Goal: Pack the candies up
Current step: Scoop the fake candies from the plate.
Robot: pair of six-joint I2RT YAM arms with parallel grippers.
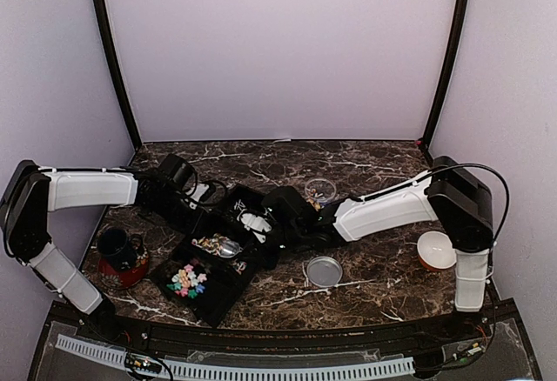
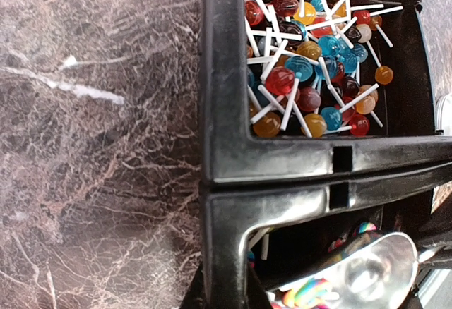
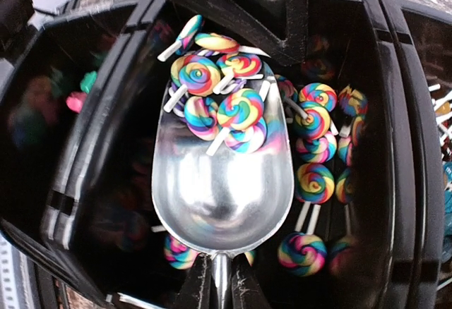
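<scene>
Where the two arms meet over the marble table, a black tray sits between them, cut into compartments. A dark mug stands left of it, a glass jar behind the right arm and a round lid in front of it. The right gripper is clamped on the handle of a metal scoop, whose bowl holds a heap of rainbow swirl lollipops over more of the same. The left gripper is at the tray's far corner, and I can't tell if it is open or closed. From above, the candies lie in the nearest compartment, a small loose cluster of pink, yellow, green and white. The right wrist view gives them only as a pink and green blur left of the scoop. The left wrist view best shows the ball lollipops, red, blue and orange on white sticks.
</scene>
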